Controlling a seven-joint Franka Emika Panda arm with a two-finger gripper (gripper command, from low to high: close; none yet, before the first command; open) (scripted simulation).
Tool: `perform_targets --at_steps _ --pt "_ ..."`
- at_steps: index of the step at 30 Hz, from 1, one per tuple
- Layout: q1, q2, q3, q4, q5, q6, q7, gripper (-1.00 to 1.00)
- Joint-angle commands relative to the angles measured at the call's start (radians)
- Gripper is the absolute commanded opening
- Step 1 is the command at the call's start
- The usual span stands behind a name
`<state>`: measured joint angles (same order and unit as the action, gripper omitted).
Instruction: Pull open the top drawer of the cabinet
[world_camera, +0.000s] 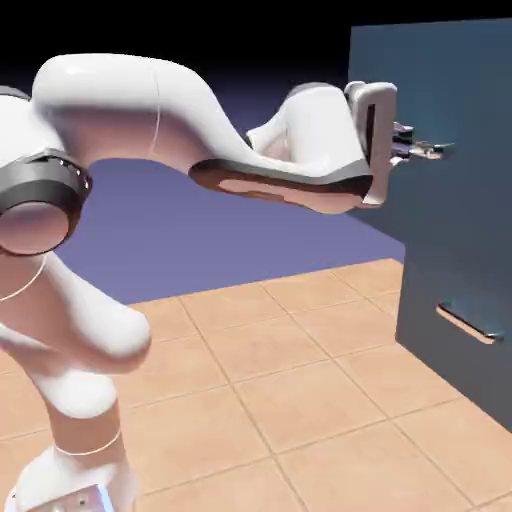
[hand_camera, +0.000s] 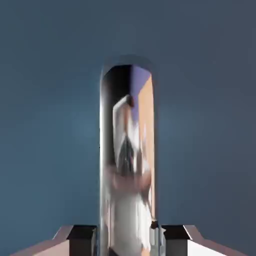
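The slate-blue cabinet (world_camera: 450, 250) stands at the exterior view's right. My gripper (world_camera: 428, 151) reaches level against the top drawer (world_camera: 470, 90) and is shut on its thin pale bar handle (world_camera: 441, 150). In the hand view the shiny handle (hand_camera: 127, 150) runs up the middle, mirroring the arm and floor. It sits between the two grey fingertips (hand_camera: 82, 239) at the bottom edge. The blue drawer front (hand_camera: 50, 100) fills the rest of that view. I cannot tell whether the drawer stands out from the cabinet face.
The lower drawer's bar handle (world_camera: 468, 323) sticks out from the cabinet front below my hand. An orange tiled floor (world_camera: 300, 400) spreads between the robot's base (world_camera: 70, 470) and the cabinet.
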<state>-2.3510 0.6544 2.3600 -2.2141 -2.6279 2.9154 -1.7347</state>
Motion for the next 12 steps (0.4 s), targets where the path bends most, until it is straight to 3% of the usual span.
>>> perform_targets --at_steps 1,5,6,12 --pt "-0.037 0.025 0.029 -0.029 0.013 0.004 -0.013 -1.0" --pt "-0.166 0.116 0.126 -0.13 0.062 0.026 -0.059 -1.0" --pt "-0.166 0.116 0.126 -0.13 0.062 0.026 -0.059 1.0" --pt "-0.326 0.235 0.231 -0.244 0.131 0.082 -0.11 1.0"
